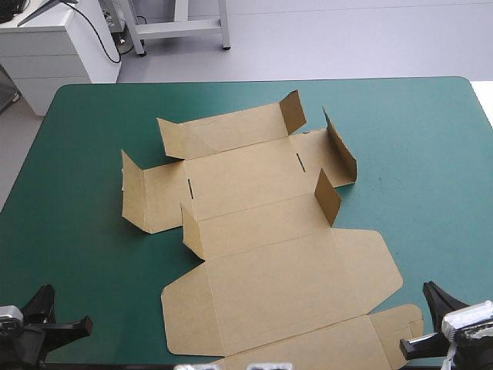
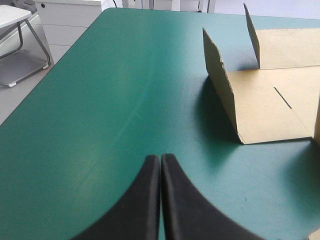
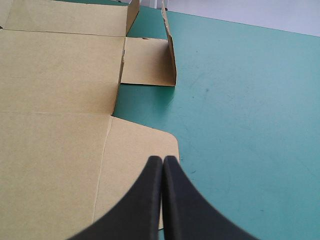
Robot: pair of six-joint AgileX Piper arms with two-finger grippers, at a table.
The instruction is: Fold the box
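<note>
Box (image 1: 269, 254) lying mostly flat, end flaps raised, left claw (image 2: 160, 159) and right claw (image 3: 163, 160) closed, empty

One brown box (image 1: 285, 285), one left hand (image 2: 160, 160), one right hand (image 3: 163, 161), one teal-green table (image 1: 85, 139).

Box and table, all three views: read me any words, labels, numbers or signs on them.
None to read. The box is plain brown board, marked only by fold creases and two short slits. The table has a bare teal-green cover, with no label or sign.
</note>
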